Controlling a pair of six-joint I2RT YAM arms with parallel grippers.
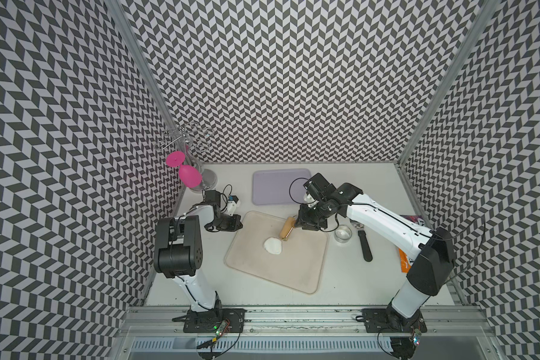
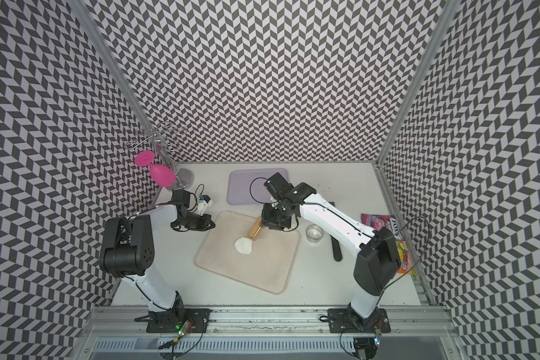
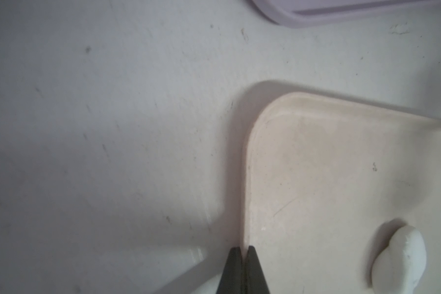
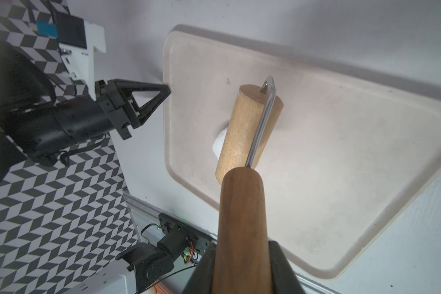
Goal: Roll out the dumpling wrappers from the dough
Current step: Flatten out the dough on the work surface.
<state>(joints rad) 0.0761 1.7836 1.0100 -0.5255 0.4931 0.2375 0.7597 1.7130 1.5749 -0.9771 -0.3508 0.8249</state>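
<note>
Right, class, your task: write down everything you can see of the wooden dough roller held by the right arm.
The dough roller has a pale wooden cylindrical barrel, a bent metal bracket pinned into the barrel's end, and a darker, smooth wooden handle. The right gripper is shut on the handle. The roller tilts down over the beige tray, its barrel covering one edge of the white dough lump; whether it presses on it is unclear.
</note>
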